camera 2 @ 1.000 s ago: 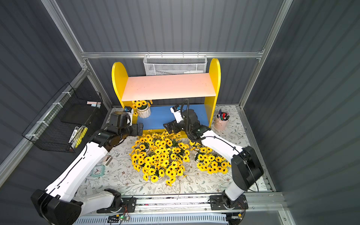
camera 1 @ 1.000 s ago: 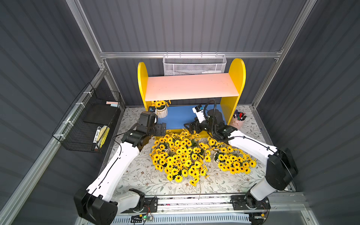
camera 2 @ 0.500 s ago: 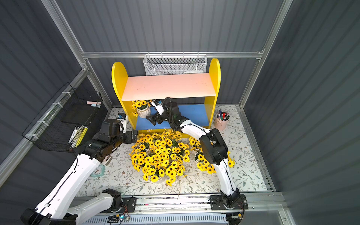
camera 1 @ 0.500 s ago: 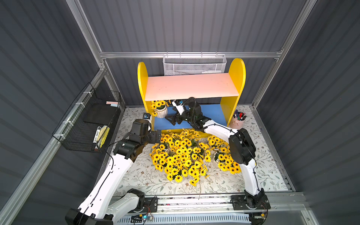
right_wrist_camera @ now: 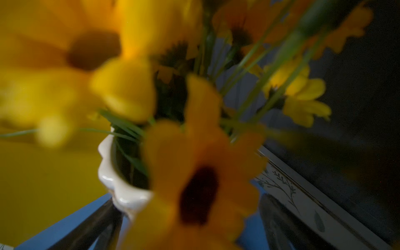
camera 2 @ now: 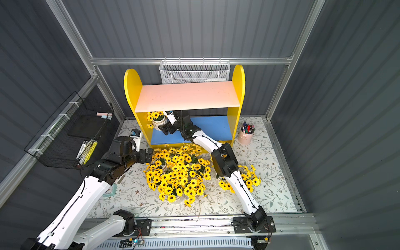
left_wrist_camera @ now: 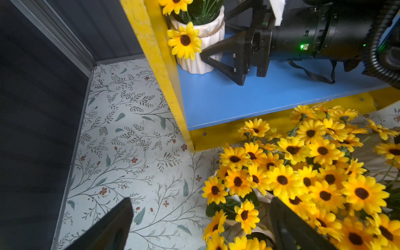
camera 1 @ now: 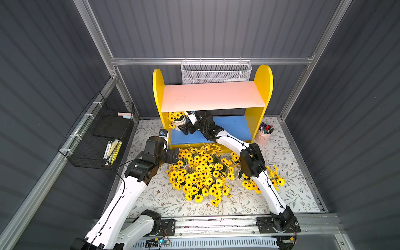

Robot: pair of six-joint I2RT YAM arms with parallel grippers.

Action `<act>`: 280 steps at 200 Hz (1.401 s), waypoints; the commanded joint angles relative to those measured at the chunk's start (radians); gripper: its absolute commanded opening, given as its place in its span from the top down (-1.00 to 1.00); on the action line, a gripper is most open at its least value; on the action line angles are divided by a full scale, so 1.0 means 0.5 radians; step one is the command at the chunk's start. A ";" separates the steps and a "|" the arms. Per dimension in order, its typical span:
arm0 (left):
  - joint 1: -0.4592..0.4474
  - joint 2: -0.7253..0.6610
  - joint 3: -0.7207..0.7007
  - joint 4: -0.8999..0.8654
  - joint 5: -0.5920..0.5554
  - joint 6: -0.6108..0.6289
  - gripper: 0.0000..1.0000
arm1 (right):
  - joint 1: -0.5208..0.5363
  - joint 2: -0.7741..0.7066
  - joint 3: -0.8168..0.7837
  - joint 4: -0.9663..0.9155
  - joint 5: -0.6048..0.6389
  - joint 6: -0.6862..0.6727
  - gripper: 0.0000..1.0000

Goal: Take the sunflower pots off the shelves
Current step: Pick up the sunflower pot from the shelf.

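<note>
Floral matting (camera 1: 151, 194) is crowded with sunflower pots (camera 1: 201, 173) just beside the left gripper (left_wrist_camera: 200, 199), which is held wide open and empty. One remaining pot (left_wrist_camera: 194, 62) is set between the fully spread jaws of the right gripper (left_wrist_camera: 213, 35), ungripped, on the blue board (camera 1: 233, 127) of the shelves (camera 1: 263, 91).

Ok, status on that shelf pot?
Right gripper open, jaws straddling the pot on the blue board, not gripped. Left gripper open, over the mat by the flowers. Yellow side panel tight beside pot.
</note>
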 commanded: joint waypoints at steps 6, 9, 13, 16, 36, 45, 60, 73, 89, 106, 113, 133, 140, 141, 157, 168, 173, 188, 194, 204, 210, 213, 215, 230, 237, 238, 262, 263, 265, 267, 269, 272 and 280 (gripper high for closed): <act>0.018 -0.028 -0.023 0.054 0.048 0.023 -0.99 | 0.007 0.031 0.086 -0.030 0.021 -0.075 -0.98; 0.018 -0.028 -0.024 0.053 0.053 0.023 -0.99 | 0.008 0.037 0.089 -0.028 0.020 -0.082 -0.98; 0.018 -0.028 -0.024 0.056 0.055 0.023 -0.99 | 0.007 0.043 0.094 -0.020 0.018 -0.091 -0.98; 0.018 -0.029 -0.024 0.057 0.060 0.023 -0.99 | 0.006 0.050 0.097 -0.010 0.017 -0.093 -0.98; 0.018 -0.052 -0.051 0.084 0.068 0.032 -0.99 | 0.008 0.114 0.188 0.001 -0.051 -0.065 -0.98; 0.018 -0.059 -0.061 0.094 0.070 0.042 -0.99 | 0.010 0.147 0.231 0.003 -0.105 -0.054 -0.98; 0.018 -0.074 -0.078 0.108 0.068 0.057 -0.99 | 0.019 0.190 0.265 0.045 -0.144 -0.056 -0.98; 0.018 -0.084 -0.091 0.123 0.060 0.064 -0.99 | 0.029 0.218 0.300 0.049 -0.147 -0.071 -0.98; 0.019 -0.087 -0.100 0.130 0.061 0.069 -0.99 | 0.048 0.278 0.392 0.036 -0.136 -0.108 -0.98; 0.018 -0.090 -0.114 0.150 0.074 0.073 -0.99 | 0.069 0.335 0.527 -0.062 -0.122 -0.162 -0.98; 0.018 -0.090 -0.118 0.156 0.074 0.080 -0.99 | 0.077 0.325 0.512 -0.058 -0.119 -0.178 -0.98; 0.018 -0.102 -0.128 0.168 0.069 0.085 -0.99 | 0.101 0.270 0.390 0.065 -0.098 -0.192 -0.98; 0.018 -0.107 -0.136 0.173 0.068 0.085 -0.99 | 0.108 0.263 0.383 0.074 -0.097 -0.201 -0.98; 0.018 -0.108 -0.138 0.175 0.068 0.085 -0.99 | 0.109 0.262 0.382 0.073 -0.099 -0.204 -0.97; 0.018 -0.116 -0.147 0.179 0.069 0.088 -0.99 | 0.126 0.231 0.347 0.085 -0.078 -0.230 -0.91; 0.018 -0.121 -0.151 0.182 0.064 0.094 -0.99 | 0.133 0.192 0.278 0.147 -0.074 -0.223 -0.81; 0.018 -0.123 -0.150 0.183 0.064 0.094 -0.99 | 0.134 0.173 0.242 0.181 -0.066 -0.213 -0.77; 0.018 -0.130 -0.151 0.182 0.061 0.097 -0.99 | 0.136 0.115 0.161 0.232 -0.061 -0.197 -0.54; 0.018 -0.133 -0.154 0.186 0.060 0.097 -0.99 | 0.137 0.096 0.131 0.248 -0.049 -0.194 -0.53; 0.018 -0.135 -0.158 0.188 0.063 0.097 -0.99 | 0.136 0.063 0.073 0.300 -0.018 -0.190 -0.48; 0.018 -0.134 -0.158 0.189 0.062 0.095 -0.99 | 0.136 0.044 0.043 0.324 0.001 -0.196 -0.43; 0.018 -0.136 -0.158 0.189 0.061 0.094 -0.99 | 0.134 0.037 0.030 0.331 0.012 -0.194 -0.41; 0.018 -0.138 -0.159 0.188 0.064 0.095 -0.99 | 0.134 0.029 0.022 0.335 0.016 -0.193 -0.40; 0.018 -0.146 -0.159 0.187 0.066 0.094 -0.99 | 0.132 -0.035 -0.080 0.380 0.028 -0.194 -0.27; 0.018 -0.151 -0.162 0.189 0.065 0.094 -0.99 | 0.133 -0.073 -0.135 0.406 0.062 -0.184 -0.21; 0.019 -0.153 -0.164 0.189 0.065 0.094 -0.99 | 0.133 -0.080 -0.145 0.412 0.065 -0.184 -0.21; 0.018 -0.166 -0.163 0.189 0.070 0.090 -0.99 | 0.117 -0.225 -0.358 0.506 0.113 -0.177 -0.20; 0.018 -0.166 -0.164 0.190 0.074 0.089 -0.99 | 0.115 -0.230 -0.370 0.508 0.114 -0.176 -0.20; 0.018 -0.168 -0.164 0.189 0.074 0.087 -0.99 | 0.113 -0.246 -0.387 0.509 0.114 -0.178 -0.19; 0.018 -0.169 -0.164 0.189 0.075 0.085 -0.99 | 0.113 -0.255 -0.403 0.507 0.115 -0.179 -0.19; 0.018 -0.169 -0.163 0.191 0.076 0.085 -0.99 | 0.111 -0.269 -0.419 0.507 0.114 -0.182 -0.19; 0.018 -0.170 -0.164 0.191 0.079 0.085 -0.99 | 0.106 -0.288 -0.443 0.507 0.116 -0.183 -0.19; 0.018 -0.174 -0.170 0.192 0.080 0.085 -0.99 | 0.092 -0.337 -0.506 0.502 0.117 -0.180 -0.18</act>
